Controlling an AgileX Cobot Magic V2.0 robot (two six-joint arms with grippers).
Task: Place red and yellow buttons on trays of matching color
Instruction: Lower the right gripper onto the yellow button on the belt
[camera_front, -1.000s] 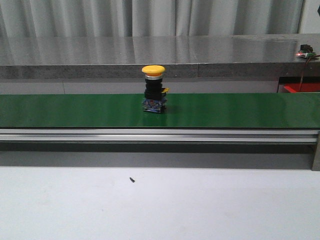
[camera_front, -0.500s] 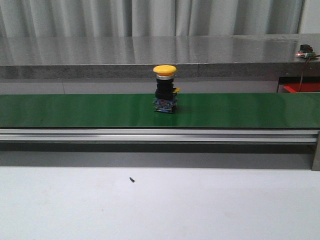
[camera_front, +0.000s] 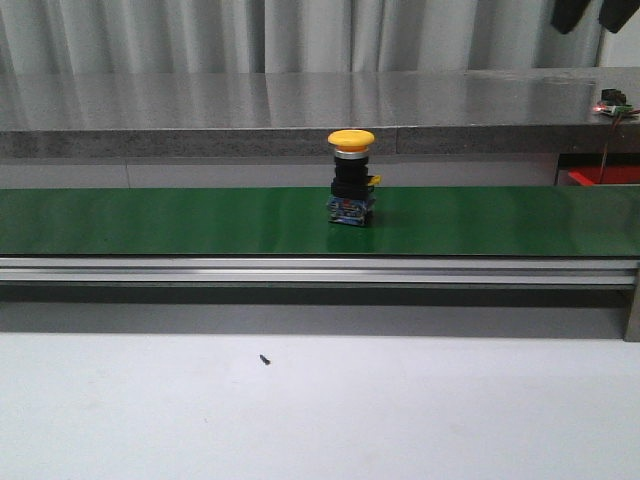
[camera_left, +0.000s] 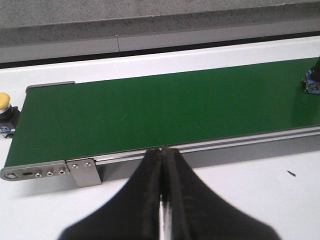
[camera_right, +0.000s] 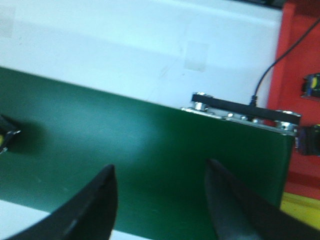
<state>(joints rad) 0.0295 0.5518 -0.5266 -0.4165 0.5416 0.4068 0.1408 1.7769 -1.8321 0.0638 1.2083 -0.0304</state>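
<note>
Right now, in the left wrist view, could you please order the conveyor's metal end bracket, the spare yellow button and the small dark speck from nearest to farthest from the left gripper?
1. Metal end bracket, at the belt's corner beside the left gripper.
2. Small dark speck, on the white table.
3. Spare yellow button, off the belt's end.

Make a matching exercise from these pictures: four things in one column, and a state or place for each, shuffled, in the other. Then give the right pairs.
Things:
1. yellow push button
2. left pincer
3. right pincer
4. conveyor belt

States or places:
A. fingers spread apart, over the belt's end
B. green, running across the view from side to side
C. upright on the belt, a little right of the middle
D. fingers closed together, holding nothing

Pairs: 1-C, 2-D, 3-A, 4-B
</note>
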